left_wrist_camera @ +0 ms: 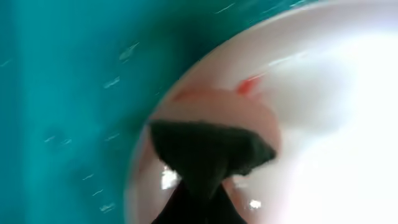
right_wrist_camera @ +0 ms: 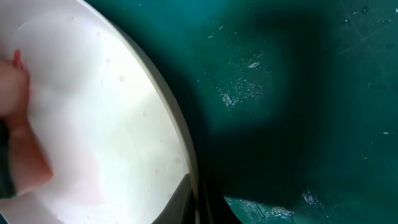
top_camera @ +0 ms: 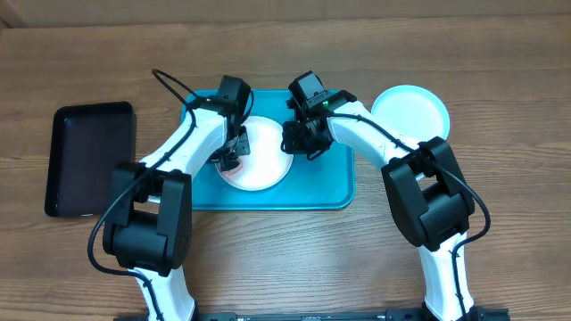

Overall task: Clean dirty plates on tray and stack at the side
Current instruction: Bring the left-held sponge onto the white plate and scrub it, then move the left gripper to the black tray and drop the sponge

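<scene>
**Plate (top_camera: 265,159) with red smear on tray (top_camera: 323,192)**

The plate, white, lies at table centre. Left gripper (top_camera: 230,160) is over its left part, above a dark pad (left_wrist_camera: 205,152). Right gripper (top_camera: 302,143) meets its right rim. Both grippers are shut. Blue plate (top_camera: 410,109) lies beside the tray, toward the far right corner.

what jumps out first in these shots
The left end effector and right end effector meet over a white plate, red-smeared on its left side, in the turquoise tray at centre. A light blue plate lies just right of the tray, a black tray far left.
</scene>
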Motion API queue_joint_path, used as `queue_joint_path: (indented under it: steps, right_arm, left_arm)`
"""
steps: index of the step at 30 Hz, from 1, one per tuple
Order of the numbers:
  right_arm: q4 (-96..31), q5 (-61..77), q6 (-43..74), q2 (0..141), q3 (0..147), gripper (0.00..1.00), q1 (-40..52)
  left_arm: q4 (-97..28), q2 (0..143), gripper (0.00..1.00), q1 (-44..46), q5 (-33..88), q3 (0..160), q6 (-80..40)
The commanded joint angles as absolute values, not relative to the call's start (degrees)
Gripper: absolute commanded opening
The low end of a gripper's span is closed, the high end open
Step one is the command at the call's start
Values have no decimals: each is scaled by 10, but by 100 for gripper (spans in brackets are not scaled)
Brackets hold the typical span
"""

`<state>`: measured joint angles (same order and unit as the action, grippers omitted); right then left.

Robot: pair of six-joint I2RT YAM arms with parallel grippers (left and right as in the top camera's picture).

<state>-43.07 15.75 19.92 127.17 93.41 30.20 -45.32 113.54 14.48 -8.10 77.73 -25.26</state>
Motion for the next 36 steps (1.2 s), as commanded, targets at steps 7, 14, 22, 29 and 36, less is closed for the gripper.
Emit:
queue_joint_path:
  steps: [7, 14, 22, 29, 36]
  right_arm:
    - [-432, 146, 202, 1293, 929, 5, 304]
    - [-434, 146, 201, 1292, 929, 5, 304]
    - [-436, 146, 199, 1293, 929, 5, 304]
    - [-436, 146, 199, 1292, 929, 5, 304]
    - [-436, 125, 193, 1293, 929, 4, 304]
  left_arm:
    - [-352, 1186, 4, 158, 182, 787, -244]
    - [-359, 1212, 4, 127, 130, 787, -243]
    - [-412, 1212, 4, 73, 3, 808, -243]
    - [-454, 1212, 4, 60, -51, 847, -243]
    - [-558, 1205, 4, 60, -52, 948, -248]
